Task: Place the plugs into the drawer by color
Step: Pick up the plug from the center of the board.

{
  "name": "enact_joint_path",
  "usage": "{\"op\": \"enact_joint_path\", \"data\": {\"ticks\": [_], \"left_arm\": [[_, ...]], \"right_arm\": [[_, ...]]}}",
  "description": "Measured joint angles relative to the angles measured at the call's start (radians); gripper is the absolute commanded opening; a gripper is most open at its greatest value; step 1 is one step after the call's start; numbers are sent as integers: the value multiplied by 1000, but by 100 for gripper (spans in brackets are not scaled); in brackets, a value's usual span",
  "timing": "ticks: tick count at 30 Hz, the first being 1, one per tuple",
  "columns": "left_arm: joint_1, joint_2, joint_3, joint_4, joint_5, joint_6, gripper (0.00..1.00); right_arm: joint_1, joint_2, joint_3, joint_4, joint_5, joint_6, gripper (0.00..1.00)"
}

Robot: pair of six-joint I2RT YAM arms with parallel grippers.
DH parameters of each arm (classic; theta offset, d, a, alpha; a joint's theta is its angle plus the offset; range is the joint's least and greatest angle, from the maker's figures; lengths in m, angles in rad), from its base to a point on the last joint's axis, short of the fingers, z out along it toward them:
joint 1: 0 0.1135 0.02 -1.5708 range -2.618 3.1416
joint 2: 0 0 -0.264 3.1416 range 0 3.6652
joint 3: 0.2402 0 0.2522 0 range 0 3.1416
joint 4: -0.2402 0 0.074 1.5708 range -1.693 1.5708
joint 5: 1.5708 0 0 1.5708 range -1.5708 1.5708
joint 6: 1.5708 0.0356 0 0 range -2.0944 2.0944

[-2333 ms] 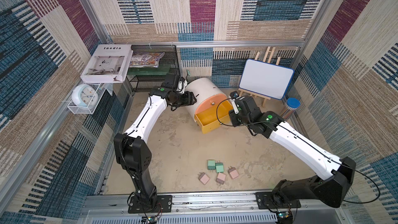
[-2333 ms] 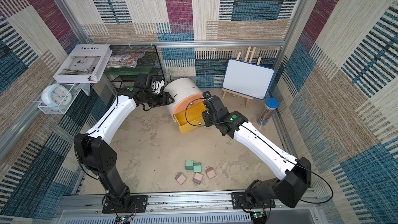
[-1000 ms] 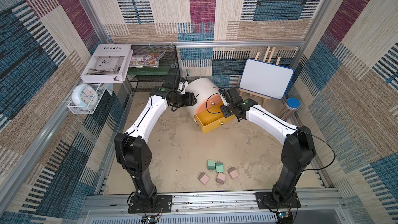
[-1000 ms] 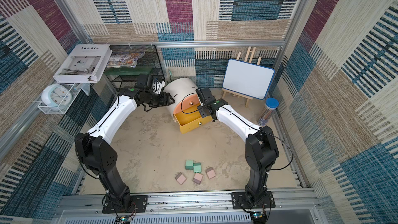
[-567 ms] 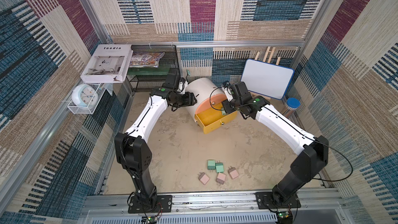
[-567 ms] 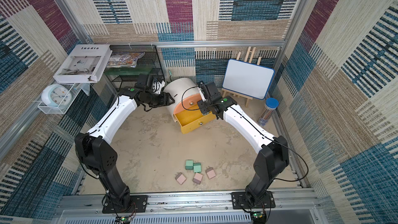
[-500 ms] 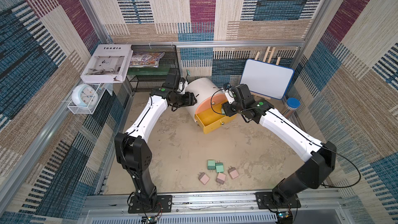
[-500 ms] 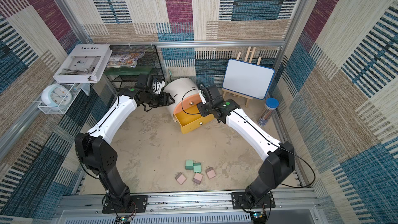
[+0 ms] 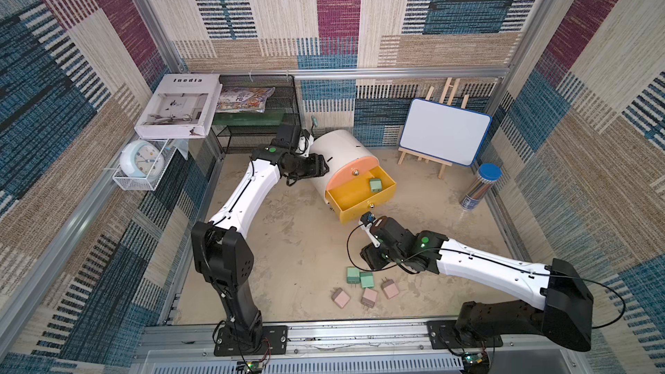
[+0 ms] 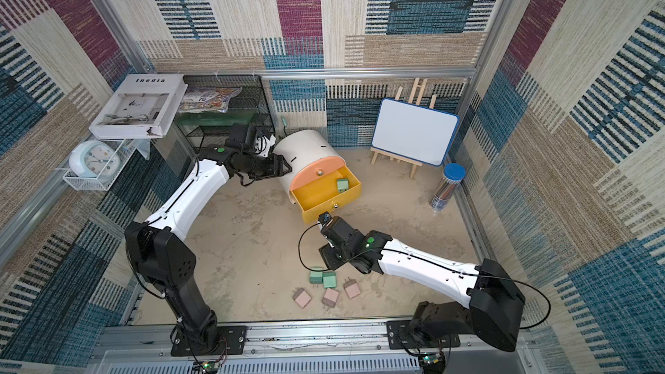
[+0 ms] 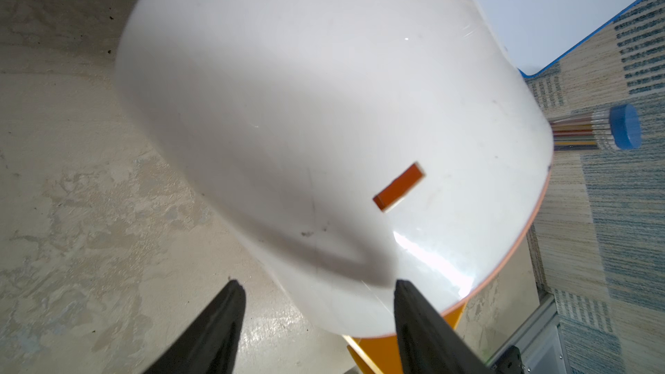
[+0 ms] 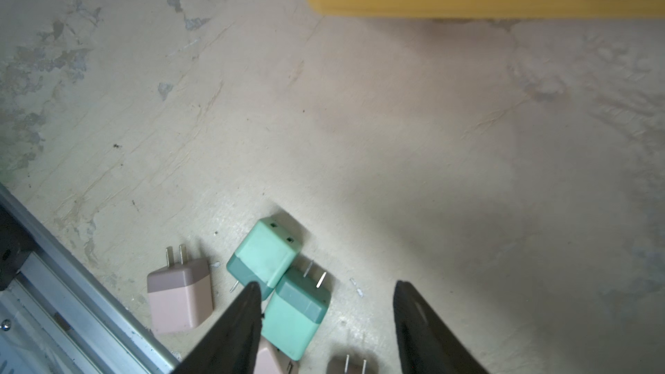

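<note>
Top views both show the smooth white barrel-shaped cabinet. Its glossy yellow drawer stands open with one mint plug, a small rounded cube, inside. Well in front of the cabinet, on the mottled beige floor, two mint plugs touch, and three pink plugs lie just beyond them. The left gripper sits at the cabinet's curved side, and the right gripper hangs over the mint pair.

Left wrist view: tapered black fingers stand apart, gripping nothing. One tip is at the cabinet's shiny shell, near a small orange slot.

Right wrist view: the right gripper's jaws stand apart and empty above the two-tone mint plugs, whose metal prongs show. The cabinet's yellow drawer front is blurred.
</note>
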Motion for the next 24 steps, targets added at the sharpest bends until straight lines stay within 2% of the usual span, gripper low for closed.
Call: {"op": "enact_joint_path", "data": {"ticks": [16, 24], "left_arm": [[-2, -7, -3, 0, 0, 0, 70], [-4, -7, -3, 0, 0, 0, 70]], "right_arm": [[114, 105, -95, 26, -67, 175, 67], [118, 170, -82, 21, -55, 190, 60]]}}
